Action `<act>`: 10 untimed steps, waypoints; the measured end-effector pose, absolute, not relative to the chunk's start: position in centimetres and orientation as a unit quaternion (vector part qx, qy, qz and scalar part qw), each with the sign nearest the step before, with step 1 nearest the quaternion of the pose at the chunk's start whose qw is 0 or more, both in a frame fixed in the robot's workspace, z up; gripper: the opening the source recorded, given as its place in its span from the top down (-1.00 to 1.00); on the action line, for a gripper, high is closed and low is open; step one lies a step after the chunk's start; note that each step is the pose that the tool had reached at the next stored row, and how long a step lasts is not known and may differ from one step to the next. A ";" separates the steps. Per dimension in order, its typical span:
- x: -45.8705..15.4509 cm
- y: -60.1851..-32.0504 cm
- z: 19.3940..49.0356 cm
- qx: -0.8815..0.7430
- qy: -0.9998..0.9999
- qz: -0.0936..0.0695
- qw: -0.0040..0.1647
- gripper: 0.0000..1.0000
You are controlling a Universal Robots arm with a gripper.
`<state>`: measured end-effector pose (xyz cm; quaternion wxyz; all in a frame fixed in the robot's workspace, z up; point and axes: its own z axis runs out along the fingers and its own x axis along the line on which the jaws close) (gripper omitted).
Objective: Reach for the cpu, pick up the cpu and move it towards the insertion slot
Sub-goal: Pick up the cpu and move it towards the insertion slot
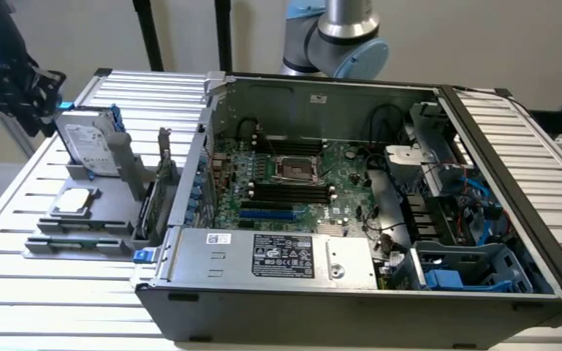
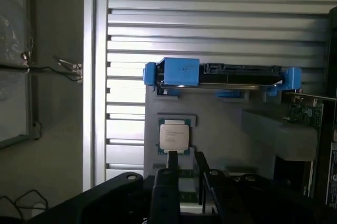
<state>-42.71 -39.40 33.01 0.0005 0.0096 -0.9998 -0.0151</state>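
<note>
The cpu (image 1: 76,201) lies flat, silver face up, in a recess of the grey fixture (image 1: 115,212) outside the case, at the exterior view's left. In the wrist view the cpu (image 2: 175,135) sits just beyond my fingertips. My gripper (image 2: 185,154) is open with nothing between its two dark fingers (image 2: 172,182). In the exterior view the gripper (image 1: 29,102) hangs as a dark mass above and behind the fixture, well clear of the chip. The insertion slot (image 1: 297,168), a shiny metal frame around a dark centre, lies on the green motherboard inside the open case.
An upright silver hard drive with blue brackets (image 1: 90,146) (image 2: 221,77) stands on the fixture behind the cpu. The case wall (image 1: 198,168) rises between fixture and motherboard. Black memory slots (image 1: 286,194), cables and a blue drive cage (image 1: 476,270) crowd the case interior. A slatted metal table (image 1: 27,292) carries everything.
</note>
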 end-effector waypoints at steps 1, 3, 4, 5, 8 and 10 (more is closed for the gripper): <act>-42.7 -39.4 32.9 0.010 -1.000 -0.015 0.000 0.40; -42.7 -39.4 32.7 0.010 -1.000 -0.015 0.000 0.16; -42.7 -39.4 32.5 0.010 -1.000 -0.015 0.000 0.05; -42.7 -39.4 32.3 0.010 -1.000 -0.015 0.001 0.05; -42.7 -39.4 31.8 0.010 -1.000 -0.015 0.000 -0.19; -42.7 -39.4 31.4 0.010 -1.000 -0.015 0.000 -0.19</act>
